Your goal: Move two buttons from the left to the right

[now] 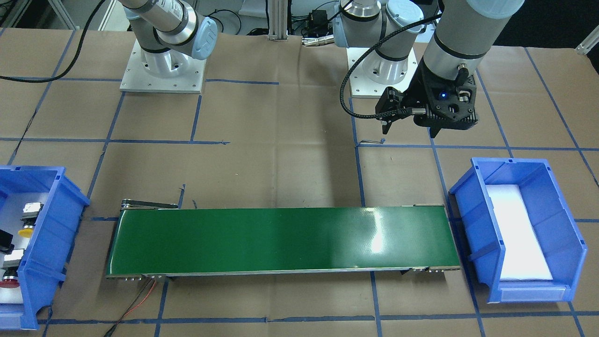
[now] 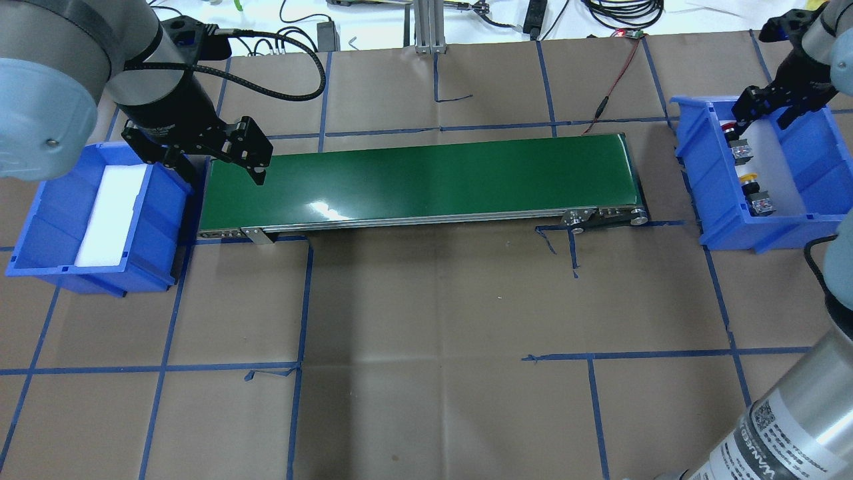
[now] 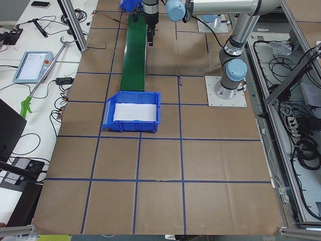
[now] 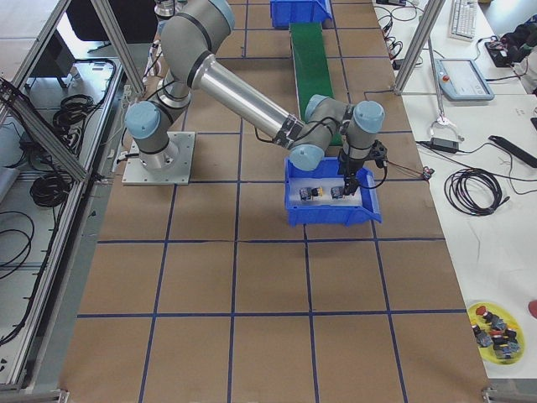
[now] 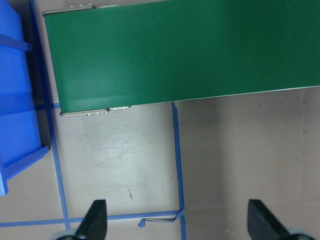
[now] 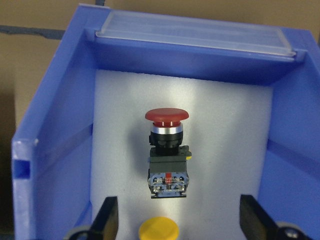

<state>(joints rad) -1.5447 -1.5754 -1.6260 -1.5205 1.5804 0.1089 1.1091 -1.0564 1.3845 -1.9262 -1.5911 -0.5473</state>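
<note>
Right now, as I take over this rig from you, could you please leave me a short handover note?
Left hand: open, empty, above the table by the end of the green belt, next to the left bin, which holds only white foam.
Right hand: open, empty, hovering over the red button.
The red button and the yellow button both lie in the right bin.
Done: nothing gripped, belt bare.
Left: move both buttons to the other bin, probably via the belt.

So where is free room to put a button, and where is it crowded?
The green belt is bare end to end. The foam in the empty bin beside the left gripper is bare too. Crowded: the other bin, under the right gripper, holding the red button and yellow button.
</note>
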